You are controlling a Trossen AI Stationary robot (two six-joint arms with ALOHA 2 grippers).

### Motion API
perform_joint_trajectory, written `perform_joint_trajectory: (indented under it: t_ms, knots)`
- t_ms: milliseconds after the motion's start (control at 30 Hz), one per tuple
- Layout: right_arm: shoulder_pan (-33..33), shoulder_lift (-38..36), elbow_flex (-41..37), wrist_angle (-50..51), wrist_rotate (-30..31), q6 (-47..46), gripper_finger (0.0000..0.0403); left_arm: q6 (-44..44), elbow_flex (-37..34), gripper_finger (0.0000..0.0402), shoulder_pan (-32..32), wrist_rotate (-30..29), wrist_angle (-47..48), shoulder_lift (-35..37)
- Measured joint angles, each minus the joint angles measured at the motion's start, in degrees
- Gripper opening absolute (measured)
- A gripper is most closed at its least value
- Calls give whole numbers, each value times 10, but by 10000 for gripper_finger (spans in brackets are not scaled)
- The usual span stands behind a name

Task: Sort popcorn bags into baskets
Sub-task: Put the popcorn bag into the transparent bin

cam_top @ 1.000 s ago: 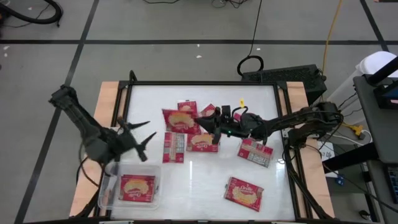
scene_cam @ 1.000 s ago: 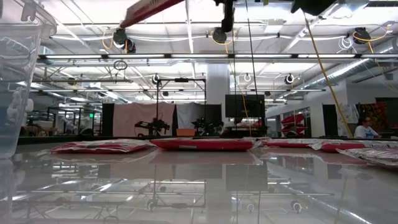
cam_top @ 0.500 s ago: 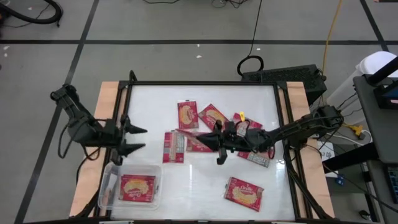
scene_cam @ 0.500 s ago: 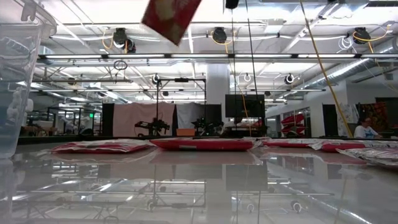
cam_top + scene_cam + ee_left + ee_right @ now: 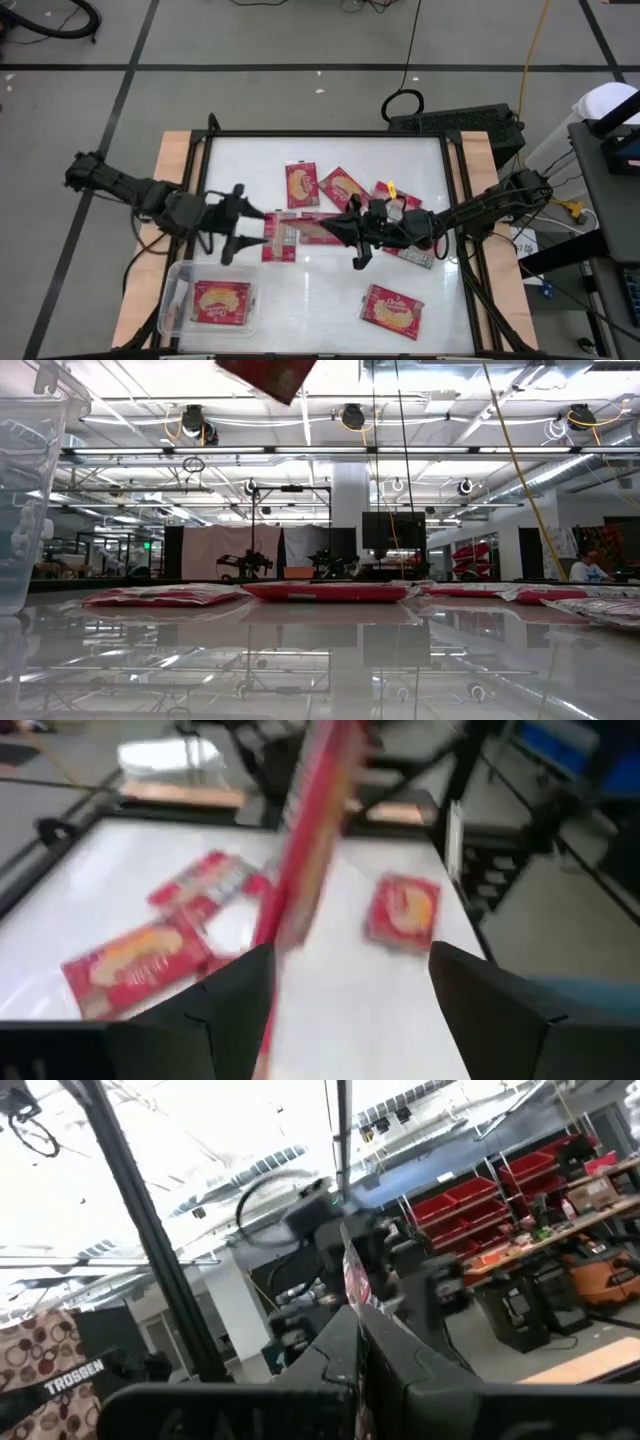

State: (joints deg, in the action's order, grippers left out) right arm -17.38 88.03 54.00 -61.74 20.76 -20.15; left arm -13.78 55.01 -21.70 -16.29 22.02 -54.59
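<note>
**A:** Where are the popcorn bags at this instant?

**B:** One bag is held edge-on (image 5: 305, 850), lifted above the middle of the tabletop (image 5: 330, 300); the low view shows it overhead. The right claw (image 5: 335, 230) is shut on it, the bag's thin edge standing up between its fingers (image 5: 350, 1330) in the right wrist view. One bag (image 5: 222, 300) lies face-up inside the clear basket (image 5: 172, 310) at the tabletop's near-left corner.

**A:** And the left arm?

**B:** The left claw (image 5: 255, 228) has its fingers spread wide, holding nothing, pointed across at the raised bag and near it. By appearance, a hand-over between the claws is being prepared; that is a judgement only.

**A:** What is left to do?

**B:** Most of it. Loose bags lie about the tabletop: two face-up (image 5: 301, 184) (image 5: 343, 187) toward the far side, one back-up (image 5: 279, 235) just beside the left claw, a cluster under the right arm (image 5: 412, 249), and one alone (image 5: 392, 310) near the front. One bag sorted, one in the air, at least five waiting.
</note>
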Motion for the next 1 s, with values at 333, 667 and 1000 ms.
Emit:
perform_joint_trajectory:
  t_ms: [333,667,1000]
  knots:
    - [-4,0,0,-11,-7,32,0,62,-1,258,96,98,-60,-79]
    - [-3,0,0,-15,-14,52,0,94,-2,126,115,199,-132,-126]
    - [2,0,1,34,-13,68,10,55,-2,37,115,223,-55,-55]
